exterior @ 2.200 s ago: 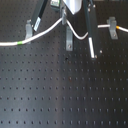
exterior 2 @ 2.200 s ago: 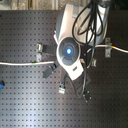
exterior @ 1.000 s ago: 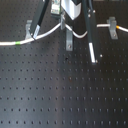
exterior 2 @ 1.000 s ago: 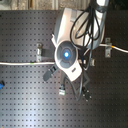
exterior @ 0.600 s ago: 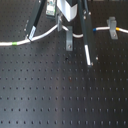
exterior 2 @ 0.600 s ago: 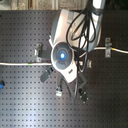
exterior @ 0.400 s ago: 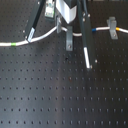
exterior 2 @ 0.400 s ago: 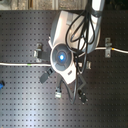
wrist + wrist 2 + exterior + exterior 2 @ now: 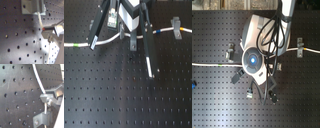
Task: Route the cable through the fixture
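One arm shifted toward first exterior view's left; gripper [image 9: 131, 44] jaws clenched on cable [image 9: 108, 39], near fixture [image 9: 176, 26].

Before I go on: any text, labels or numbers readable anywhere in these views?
None readable.
The green board on the arm may carry print, but it is too blurred to read.
The cable bears only colour marks, no letters.
The clips, such as the grey clip, and the black perforated table are plain.
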Motion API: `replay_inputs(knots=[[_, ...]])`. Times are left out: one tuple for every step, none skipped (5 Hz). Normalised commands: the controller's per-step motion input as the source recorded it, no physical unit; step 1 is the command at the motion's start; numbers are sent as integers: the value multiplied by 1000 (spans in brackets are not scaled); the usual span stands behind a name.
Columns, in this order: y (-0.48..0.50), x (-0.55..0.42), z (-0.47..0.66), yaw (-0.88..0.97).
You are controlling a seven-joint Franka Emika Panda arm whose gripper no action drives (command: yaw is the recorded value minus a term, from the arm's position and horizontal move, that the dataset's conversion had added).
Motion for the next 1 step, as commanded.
replay_inputs(knots=[[-2, -54, 7, 0]])
